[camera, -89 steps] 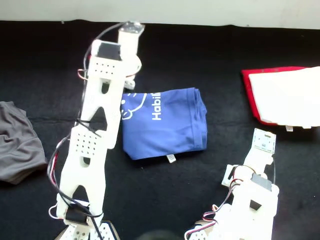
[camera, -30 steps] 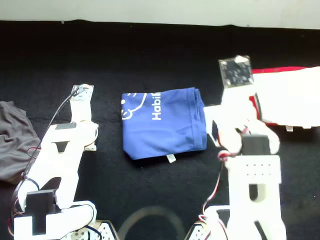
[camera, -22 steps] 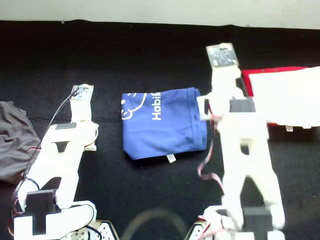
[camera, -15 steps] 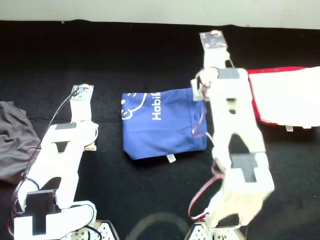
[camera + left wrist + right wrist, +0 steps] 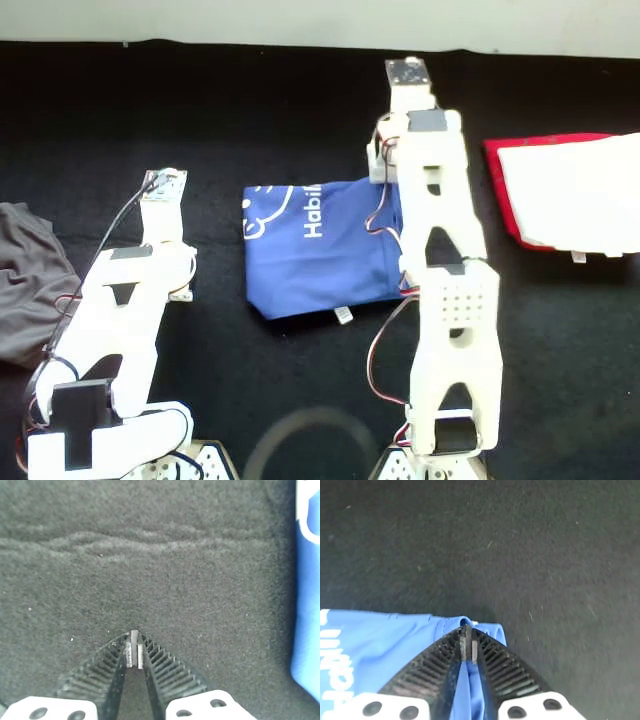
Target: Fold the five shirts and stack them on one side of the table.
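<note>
A folded blue shirt [image 5: 320, 250] with white print lies mid-table. My right arm stretches along its right edge. The right gripper [image 5: 468, 642] is shut, its tips resting at the blue shirt's [image 5: 385, 640] far right corner, where the cloth bunches slightly; I cannot tell if any cloth is pinched. My left arm [image 5: 130, 300] is folded back left of the shirt. The left gripper [image 5: 134, 652] is shut over bare black cloth, with the blue shirt [image 5: 307, 605] off to one side. A crumpled grey shirt [image 5: 30, 285] lies at the left edge. A folded white shirt [image 5: 575, 190] lies on a red one [image 5: 500, 165] at the right.
The table is covered in black cloth [image 5: 300, 110]. A pale wall runs along its far edge. There is free room behind the blue shirt and between it and the red and white stack.
The right arm swung left from beside the red and white stack and stretched out to the blue shirt's far right corner. The left arm drew back from the shirt three seconds ago and has stayed still since.
</note>
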Motion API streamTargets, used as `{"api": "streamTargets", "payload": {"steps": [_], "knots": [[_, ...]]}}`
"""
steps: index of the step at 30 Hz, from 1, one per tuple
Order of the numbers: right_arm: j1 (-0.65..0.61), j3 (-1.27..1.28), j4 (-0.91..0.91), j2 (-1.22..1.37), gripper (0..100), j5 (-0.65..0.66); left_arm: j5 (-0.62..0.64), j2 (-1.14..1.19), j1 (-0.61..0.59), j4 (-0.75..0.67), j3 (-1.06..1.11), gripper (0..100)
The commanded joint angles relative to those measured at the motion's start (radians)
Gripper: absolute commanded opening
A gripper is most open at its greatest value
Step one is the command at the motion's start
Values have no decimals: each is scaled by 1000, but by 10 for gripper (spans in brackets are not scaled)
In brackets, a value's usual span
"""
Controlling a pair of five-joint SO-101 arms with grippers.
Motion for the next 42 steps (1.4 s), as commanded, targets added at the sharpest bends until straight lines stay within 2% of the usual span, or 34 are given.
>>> {"api": "streamTargets", "payload": {"steps": [1, 4, 15, 18, 22, 29, 34, 42], "knots": [[16, -177, 16, 76, 9, -8, -6, -10, -7, -21, 4, 9], [33, -274, 53, 131, 9, -8, -6, -10, -7, -21, 4, 9], [45, -699, 423, 133, 31, -12, -6, -10, -7, -34, 4, 9], [30, -638, 430, 130, 139, -17, -6, -10, -7, -34, 4, 9], [18, -550, 430, 128, 260, -120, -6, -10, -7, -34, 4, 9], [-45, -337, 432, 36, 260, -147, -6, -10, -7, -34, 4, 9], [-27, -127, 424, -62, 263, -178, -6, -10, -7, -34, 4, 9], [-13, -96, 355, 44, 263, -157, -6, -10, -7, -35, 4, 9]]}}
